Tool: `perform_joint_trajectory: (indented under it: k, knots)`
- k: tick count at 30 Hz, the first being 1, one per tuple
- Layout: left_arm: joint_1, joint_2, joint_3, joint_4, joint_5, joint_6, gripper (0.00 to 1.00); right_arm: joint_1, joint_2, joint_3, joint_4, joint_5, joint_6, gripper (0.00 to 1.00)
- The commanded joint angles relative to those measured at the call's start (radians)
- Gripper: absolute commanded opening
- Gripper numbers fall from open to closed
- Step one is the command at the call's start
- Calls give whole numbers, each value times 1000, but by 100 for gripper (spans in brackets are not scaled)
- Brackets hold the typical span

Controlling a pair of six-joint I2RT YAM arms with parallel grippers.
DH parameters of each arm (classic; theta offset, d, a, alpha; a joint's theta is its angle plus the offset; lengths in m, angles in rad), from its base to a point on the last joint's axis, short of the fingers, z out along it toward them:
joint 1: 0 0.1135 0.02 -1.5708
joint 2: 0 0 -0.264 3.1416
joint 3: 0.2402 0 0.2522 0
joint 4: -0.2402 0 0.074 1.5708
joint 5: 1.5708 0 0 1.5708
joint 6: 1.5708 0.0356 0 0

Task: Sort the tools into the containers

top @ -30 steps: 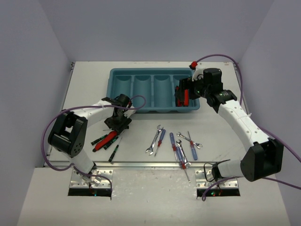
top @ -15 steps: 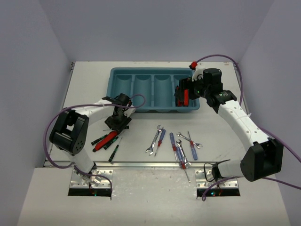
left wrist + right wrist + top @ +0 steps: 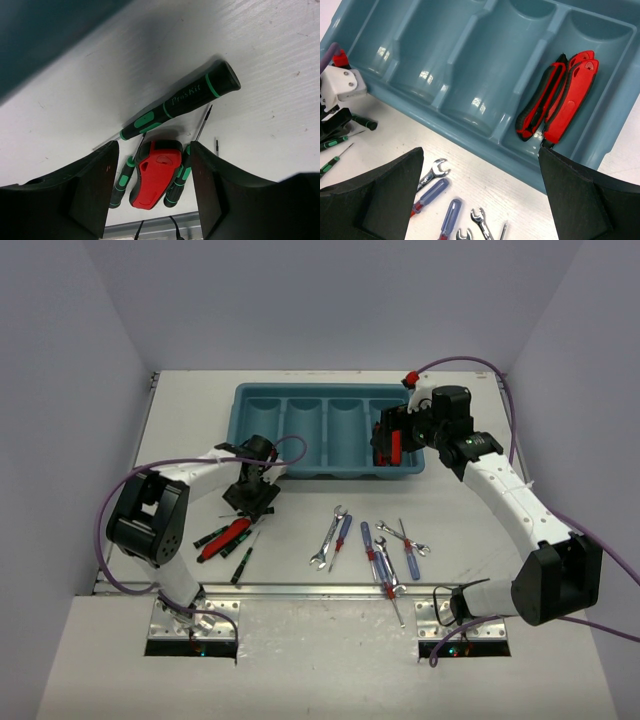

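Left pincer [image 3: 154,162]: fingers apart, empty, above the tool pile on the surface [image 3: 260,60]. In the left wrist view the nearest screwdriver [image 3: 182,100] lies toward 12 o'clock from the gap, with its long axis running 8 to 2 o'clock. The loose utility knife sits within the gap. Right pincer [image 3: 480,165]: apart, empty, over the tray [image 3: 485,135], whose end compartment holds the stowed utility knives. The left arm is nearer; wrist rotation is probably required.

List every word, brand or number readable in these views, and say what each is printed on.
"Pro'sKit": on the handle of the black-and-green precision screwdriver, seen in the left wrist view.
Nothing else is readable: no legible text on the tray or the utility knives inside it.
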Motion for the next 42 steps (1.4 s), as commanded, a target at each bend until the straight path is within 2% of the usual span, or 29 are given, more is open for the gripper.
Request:
perform_joint_trajectory:
  k: [1,5,8,15,30,36,42]
  knots:
    - [23,-73,-20,-22,-101,-41,57,-5,-24,0,49,-24,-16,95]
    - [34,-189,-48,2,-121,-54,59,-5,-22,0,48,-33,-17,95]
    - [36,-242,-79,11,-123,-40,65,-4,-25,0,47,-42,-15,95]
    - [34,-216,-64,-35,-69,-22,76,-2,-38,-4,47,-39,-25,95]
    - [34,-116,-86,-16,7,10,73,-1,-45,-7,47,-44,-40,95]
    - [34,-114,-92,-3,-11,8,66,-1,-43,-8,51,-51,-41,95]
    - [33,-136,-108,15,-48,9,65,0,-43,-9,52,-56,-40,95]
